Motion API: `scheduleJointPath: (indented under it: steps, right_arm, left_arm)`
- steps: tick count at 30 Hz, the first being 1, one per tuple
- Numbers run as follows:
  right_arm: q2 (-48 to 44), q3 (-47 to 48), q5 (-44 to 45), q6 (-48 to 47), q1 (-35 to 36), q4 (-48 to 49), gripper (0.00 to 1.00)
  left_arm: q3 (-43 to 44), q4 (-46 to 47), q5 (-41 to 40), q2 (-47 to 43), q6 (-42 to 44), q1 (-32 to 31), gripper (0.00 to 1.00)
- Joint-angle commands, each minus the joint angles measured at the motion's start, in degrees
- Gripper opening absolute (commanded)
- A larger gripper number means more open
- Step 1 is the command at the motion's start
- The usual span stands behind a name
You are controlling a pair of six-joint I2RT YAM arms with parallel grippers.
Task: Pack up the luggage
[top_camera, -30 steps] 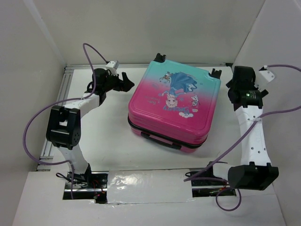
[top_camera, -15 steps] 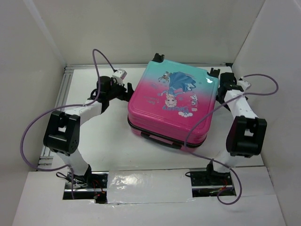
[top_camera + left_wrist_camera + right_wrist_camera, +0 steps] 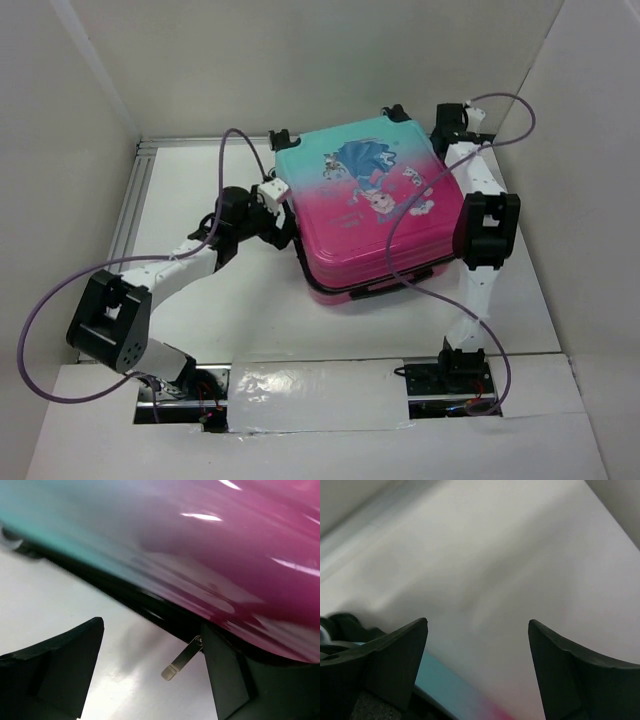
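The luggage (image 3: pixel 370 205) lies flat and closed on the white table, teal end to the back, pink end to the front, princess print on top. My left gripper (image 3: pixel 283 225) is open at its left side. In the left wrist view (image 3: pixel 152 625) the shell (image 3: pixel 200 545) fills the top. A metal zipper pull (image 3: pixel 182 658) hangs between the fingers, and the right finger (image 3: pixel 225 680) touches the zipper seam. My right gripper (image 3: pixel 447 120) is open at the far right corner. In the right wrist view (image 3: pixel 477 622) the suitcase edge (image 3: pixel 445 690) lies below the fingers.
White walls close in the table at the back, left and right. An aluminium rail (image 3: pixel 130 210) runs along the left edge. Purple cables (image 3: pixel 60 290) loop from both arms. Black wheels (image 3: pixel 282 137) stick out at the suitcase's back edge. A taped strip (image 3: pixel 320 395) lies between the arm bases.
The suitcase has turned anticlockwise and shifted slightly back. My left gripper followed its left side to the right. My right arm swung down to the far right corner.
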Motion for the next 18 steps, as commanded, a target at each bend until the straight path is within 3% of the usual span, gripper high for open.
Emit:
scheduleJointPath:
  steps: [1,7,13,18]
  right_arm:
    - [6.37,11.31,-20.53,-5.17,12.98,1.43,0.89]
    - [10.95,18.82,-28.38,-11.77,15.80,3.53,0.89]
    - [9.20,28.22,-25.30,-15.19,15.72,-0.95,0.89]
    - [-2.99,27.70,-28.90,-19.66,15.19,2.12,0.96]
  left_arm:
    - [-1.30,4.56,14.61,-5.07,0.89,-12.38,0.92]
    - [-6.06,4.03,17.33,-12.55,0.37,-15.91,0.92]
    - [-13.16,4.64,8.11,-21.50,-3.40,-13.28,0.92]
    - [-14.93,7.53,-3.13,-32.74,-8.32,-8.72,0.98]
